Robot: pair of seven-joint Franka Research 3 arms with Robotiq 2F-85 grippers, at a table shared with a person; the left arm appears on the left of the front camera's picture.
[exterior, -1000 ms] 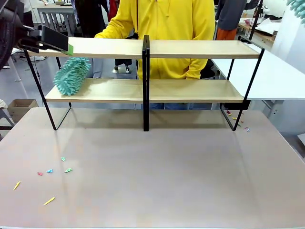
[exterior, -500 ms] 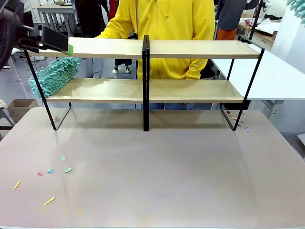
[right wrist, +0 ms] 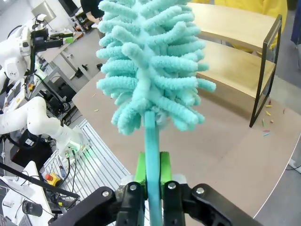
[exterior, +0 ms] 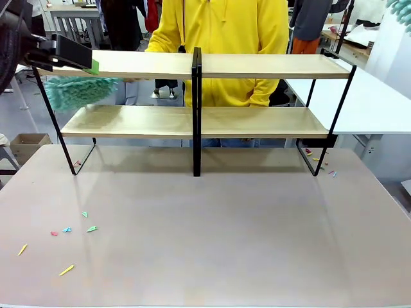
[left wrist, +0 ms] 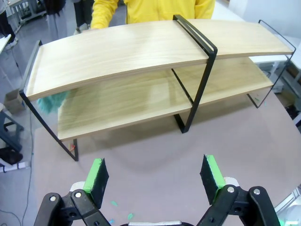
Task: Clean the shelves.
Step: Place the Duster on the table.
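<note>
Shelves (exterior: 257,122): far half of bench (exterior: 212,237), well ahead of my left gripper (left wrist: 155,176), whose jaws stand apart, empty. My right gripper (right wrist: 153,175): clamped on teal duster (right wrist: 155,61) handle, beyond shelves' end. Near bench bare apart from paper scraps (exterior: 67,229).

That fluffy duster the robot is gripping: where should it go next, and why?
Probably toward the shelves. The right gripper is shut on the teal duster, held upright and away from the boards, while the person's duster works the far left end.
</note>
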